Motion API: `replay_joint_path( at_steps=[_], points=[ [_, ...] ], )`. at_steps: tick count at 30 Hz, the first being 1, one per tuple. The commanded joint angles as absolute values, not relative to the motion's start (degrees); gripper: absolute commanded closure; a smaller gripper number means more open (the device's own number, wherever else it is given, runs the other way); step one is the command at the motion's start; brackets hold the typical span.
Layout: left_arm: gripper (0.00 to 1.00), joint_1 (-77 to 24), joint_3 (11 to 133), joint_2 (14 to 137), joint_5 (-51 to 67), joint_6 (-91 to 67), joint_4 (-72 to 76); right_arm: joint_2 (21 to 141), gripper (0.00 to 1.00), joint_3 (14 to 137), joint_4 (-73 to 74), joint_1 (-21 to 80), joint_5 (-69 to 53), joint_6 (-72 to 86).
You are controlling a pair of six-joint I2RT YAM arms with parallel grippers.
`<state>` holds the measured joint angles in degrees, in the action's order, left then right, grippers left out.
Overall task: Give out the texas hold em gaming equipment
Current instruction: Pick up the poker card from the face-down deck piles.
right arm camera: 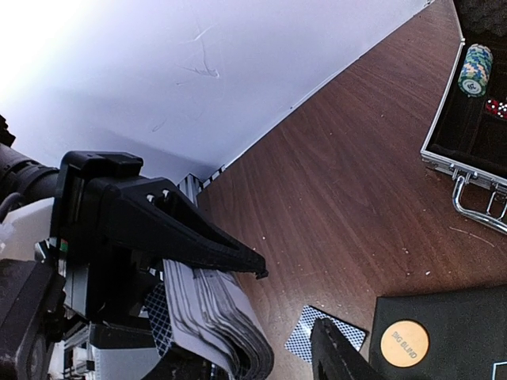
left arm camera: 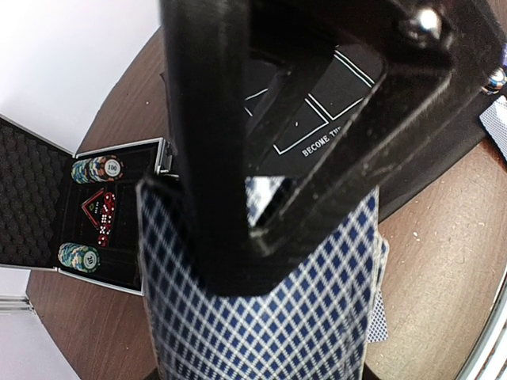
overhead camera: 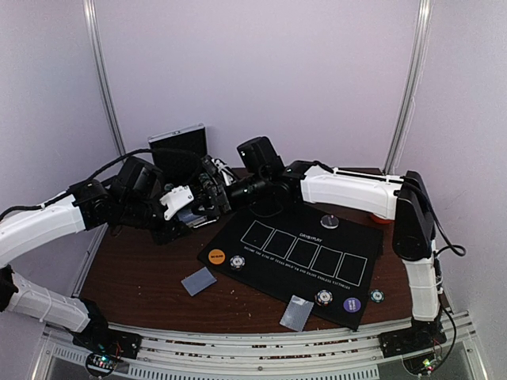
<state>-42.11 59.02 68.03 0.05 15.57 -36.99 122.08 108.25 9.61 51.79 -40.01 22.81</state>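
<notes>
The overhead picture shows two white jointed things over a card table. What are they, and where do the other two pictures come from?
Those are a left robot arm and a right robot arm, bolted at the near edge of a brown wooden table. The overhead picture comes from a fixed camera above and behind them; the other two come from a small camera on each wrist. On the table lie a black mat with five white rectangles, striped poker chips, an orange round button, loose blue-grey-backed cards and an open metal case holding red dice. The left arm's fingers grip a pack of blue diamond-backed playing cards. The right arm's fingers hover beside it; whether they hold anything cannot be seen.
</notes>
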Motion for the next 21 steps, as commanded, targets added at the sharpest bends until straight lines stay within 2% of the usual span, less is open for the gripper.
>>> replay_joint_path(
  at_steps=[1, 11, 18, 21],
  points=[
    [0.57, -42.28, 59.18, 66.53, -0.02, 15.86, -33.40, 119.33, 0.59, 109.04, 14.98, 51.39, -36.61, 19.86],
    [0.57, -42.28, 59.24, 66.78, -0.24, 15.90, -33.40, 118.67, 0.70, 110.59, 17.65, 51.33, -36.14, 18.84],
    [0.57, -42.28, 58.99, 67.28, -0.52, 15.82, -33.40, 118.27, 0.97, 112.24, 20.17, 51.28, -35.69, 18.07],
    [0.57, -42.30, 58.92, 67.19, -0.68, 15.82, -33.40, 117.92, 0.99, 112.91, 22.15, 50.95, -34.71, 17.27]
  ],
)
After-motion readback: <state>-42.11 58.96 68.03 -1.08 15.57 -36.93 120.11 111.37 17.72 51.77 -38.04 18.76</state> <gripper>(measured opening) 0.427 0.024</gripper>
